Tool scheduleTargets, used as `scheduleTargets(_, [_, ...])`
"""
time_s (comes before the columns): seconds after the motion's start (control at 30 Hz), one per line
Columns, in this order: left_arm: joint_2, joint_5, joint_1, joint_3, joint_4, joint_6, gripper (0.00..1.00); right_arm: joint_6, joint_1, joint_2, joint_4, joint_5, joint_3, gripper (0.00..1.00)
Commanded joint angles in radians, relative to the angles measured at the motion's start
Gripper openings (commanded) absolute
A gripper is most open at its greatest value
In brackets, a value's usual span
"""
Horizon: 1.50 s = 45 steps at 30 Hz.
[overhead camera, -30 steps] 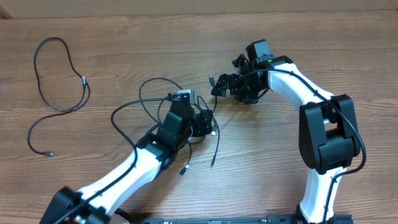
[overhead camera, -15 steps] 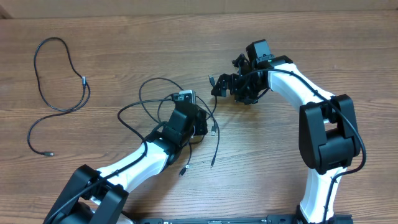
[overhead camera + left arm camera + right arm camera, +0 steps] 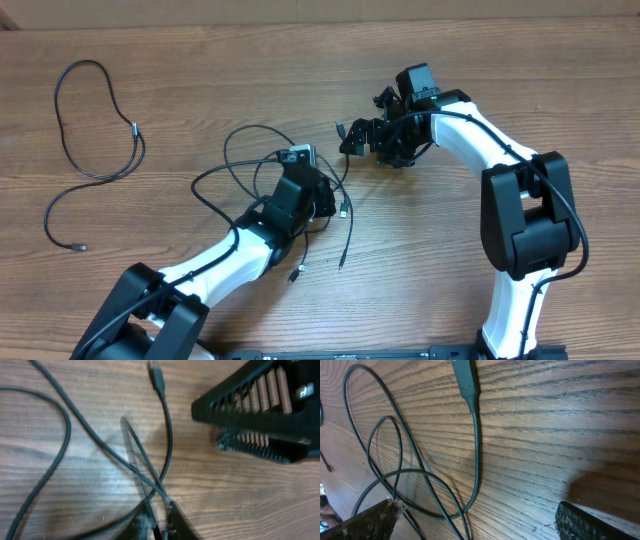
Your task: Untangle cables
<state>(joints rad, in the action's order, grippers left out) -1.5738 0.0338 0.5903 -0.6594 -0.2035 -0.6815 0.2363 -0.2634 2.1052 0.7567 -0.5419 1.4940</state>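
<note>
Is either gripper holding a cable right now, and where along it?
The left gripper is shut on the cables where two strands cross, mid-length, away from the plug end. The right gripper is open and holds nothing.

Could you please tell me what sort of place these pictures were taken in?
Probably a robotics lab workbench: a wood-grain table, a left arm and a right arm based at one edge, and thin loose cables laid out for handling.
</note>
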Motion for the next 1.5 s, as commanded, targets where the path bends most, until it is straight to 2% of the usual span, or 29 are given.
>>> scheduleTargets(0.0, [-0.012, -0.031, 0.010, -0.004, -0.017, 0.001, 0.04, 0.003, -0.006, 0.004, -0.003, 0.006, 0.024, 1.00])
scheduleTargets(0.27, [0.019, -0.201, -0.029, -0.004, -0.245, 0.058, 0.04, 0.003, -0.006, 0.004, -0.003, 0.006, 0.024, 1.00])
scheduleTargets(0.5, [0.047, -0.277, -0.091, -0.004, -0.434, 0.057, 0.04, 0.003, -0.006, 0.004, -0.003, 0.006, 0.024, 1.00])
scheduleTargets(0.73, [0.047, -0.431, -0.121, -0.004, -0.372, 0.058, 0.04, 0.003, -0.006, 0.004, -0.003, 0.006, 0.024, 1.00])
scheduleTargets(0.9, [0.047, -0.479, -0.164, -0.004, -0.304, 0.083, 0.04, 0.003, -0.006, 0.004, -0.003, 0.006, 0.024, 1.00])
scheduleTargets(1.0, [0.047, -0.645, -0.211, -0.004, -0.368, 0.084, 0.04, 0.003, -0.006, 0.004, -0.004, 0.006, 0.024, 1.00])
scheduleTargets(1.13, [0.047, -0.956, -0.305, -0.004, -0.578, 0.048, 0.04, 0.004, -0.006, 0.004, 0.000, 0.017, 0.024, 1.00])
scheduleTargets(1.23, [0.047, -1.015, -0.362, -0.004, -0.623, -0.100, 0.04, 0.048, 0.010, 0.004, 0.018, 0.031, 0.024, 1.00])
scheduleTargets(1.27, [0.047, -1.019, -0.377, -0.004, -0.600, -0.112, 0.04, 0.039, 0.019, 0.004, 0.031, -0.035, 0.026, 1.00])
scheduleTargets(1.3, [0.047, -1.016, -0.387, -0.003, -0.562, -0.110, 0.04, -0.023, 0.028, 0.004, 0.036, -0.139, 0.028, 1.00])
scheduleTargets(1.4, [0.047, -0.972, -0.404, -0.003, -0.396, -0.065, 0.04, -0.358, 0.049, 0.004, 0.094, -0.524, 0.032, 1.00])
scheduleTargets(1.47, [0.047, -0.966, -0.410, -0.003, -0.315, -0.007, 0.04, -0.432, 0.058, 0.004, 0.126, -0.579, 0.032, 1.00])
